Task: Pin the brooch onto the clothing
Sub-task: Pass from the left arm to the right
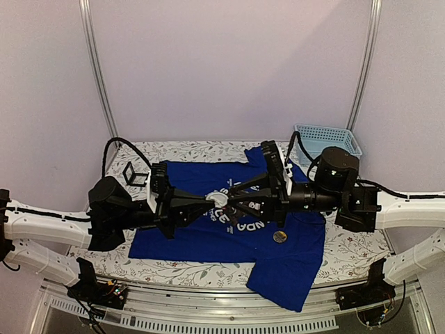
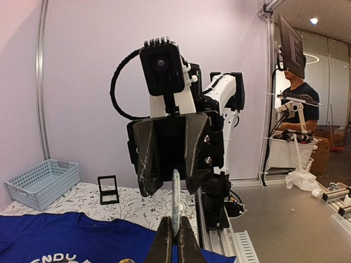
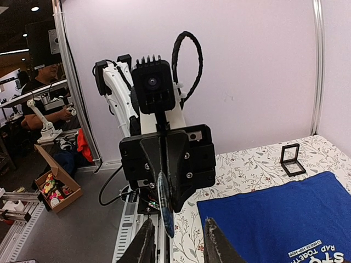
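Here we are mid-air above the shirt [image 1: 181, 240], which lies spread flat on the flowered table [image 1: 348, 247], chest print [image 1: 240, 223] facing up. The two arms meet nose to nose right over that print. The left gripper [image 2: 175, 235] is pinched tight on the brooch [image 2: 175, 194], holding it upright and edge-on so that from both wrist views it shows only as a thin sliver. Facing it, the right gripper [image 3: 178, 244] has its fingers apart, one to either side of the brooch's edge and closing on nothing.

We judge this to be the preparation step: the brooch is off the cloth and being presented to the other gripper, probably so the pin at its back can be worked open. We cannot see the pin or its catch from here. The next move calls for a fine, well-aligned nip by the right fingers on that thin disc while the left grip does not slip, and then a descent to the fabric.

At the far right corner sits a pale blue basket [image 1: 327, 130], and we can make out nothing inside it. A small black frame [image 1: 133, 174] stands at the far left. A small round dark thing [image 1: 279, 236] lies on the shirt just beside the print, too small to identify.
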### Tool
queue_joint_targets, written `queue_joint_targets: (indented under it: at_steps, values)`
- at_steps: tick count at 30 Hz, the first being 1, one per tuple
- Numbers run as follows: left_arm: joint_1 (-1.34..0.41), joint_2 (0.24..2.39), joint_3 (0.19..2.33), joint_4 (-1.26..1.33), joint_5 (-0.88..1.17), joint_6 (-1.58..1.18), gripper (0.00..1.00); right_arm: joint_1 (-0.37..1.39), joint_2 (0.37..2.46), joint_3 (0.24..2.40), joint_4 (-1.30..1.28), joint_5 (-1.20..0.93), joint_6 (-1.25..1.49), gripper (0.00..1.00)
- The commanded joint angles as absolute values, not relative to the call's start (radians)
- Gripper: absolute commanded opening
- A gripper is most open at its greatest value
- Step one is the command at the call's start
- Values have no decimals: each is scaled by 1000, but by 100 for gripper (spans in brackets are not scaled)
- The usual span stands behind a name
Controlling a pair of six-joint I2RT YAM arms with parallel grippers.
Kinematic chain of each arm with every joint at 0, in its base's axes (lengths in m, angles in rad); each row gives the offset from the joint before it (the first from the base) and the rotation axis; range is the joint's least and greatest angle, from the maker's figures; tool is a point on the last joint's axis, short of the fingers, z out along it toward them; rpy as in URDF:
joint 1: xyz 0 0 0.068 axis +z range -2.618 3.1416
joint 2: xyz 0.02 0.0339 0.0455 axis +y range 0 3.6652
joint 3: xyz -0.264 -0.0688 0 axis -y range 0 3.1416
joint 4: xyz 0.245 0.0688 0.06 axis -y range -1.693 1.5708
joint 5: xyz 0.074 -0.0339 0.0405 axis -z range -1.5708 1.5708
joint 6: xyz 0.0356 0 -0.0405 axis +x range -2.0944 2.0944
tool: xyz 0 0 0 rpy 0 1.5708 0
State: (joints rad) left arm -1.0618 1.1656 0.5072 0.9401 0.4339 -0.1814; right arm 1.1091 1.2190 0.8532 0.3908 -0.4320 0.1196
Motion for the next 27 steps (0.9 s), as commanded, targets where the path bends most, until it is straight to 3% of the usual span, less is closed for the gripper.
queue_joint_targets:
  at_steps: [1, 5, 12, 19, 20, 22, 23, 24, 27]
  values:
    - [-1062, 1170, 485, 975, 426, -180, 0, 1129, 1247, 865, 429, -437, 133, 29]
    - [-1063, 1173, 492, 972, 438, -168, 0, 1139, 1258, 868, 428, -425, 140, 25]
    - [-1062, 1172, 484, 975, 443, -167, 0, 1143, 1269, 885, 413, -426, 135, 1]
    - [-1062, 1170, 470, 971, 442, -171, 1, 1144, 1269, 905, 336, -403, 143, 0]
    - [-1063, 1159, 472, 943, 426, -170, 22, 1143, 1258, 909, 289, -380, 139, 0]
    - [-1060, 1127, 485, 818, 389, -140, 76, 1142, 1227, 936, 153, -322, 113, 0]
    - [-1061, 1106, 495, 749, 366, -97, 92, 1141, 1214, 960, 68, -302, 86, 0]
    - [-1061, 1085, 505, 683, 327, -67, 96, 1141, 1209, 996, -47, -284, 59, 0]
    - [-1060, 1040, 551, 486, 228, 12, 98, 1144, 1234, 1123, -377, -275, -10, 0]
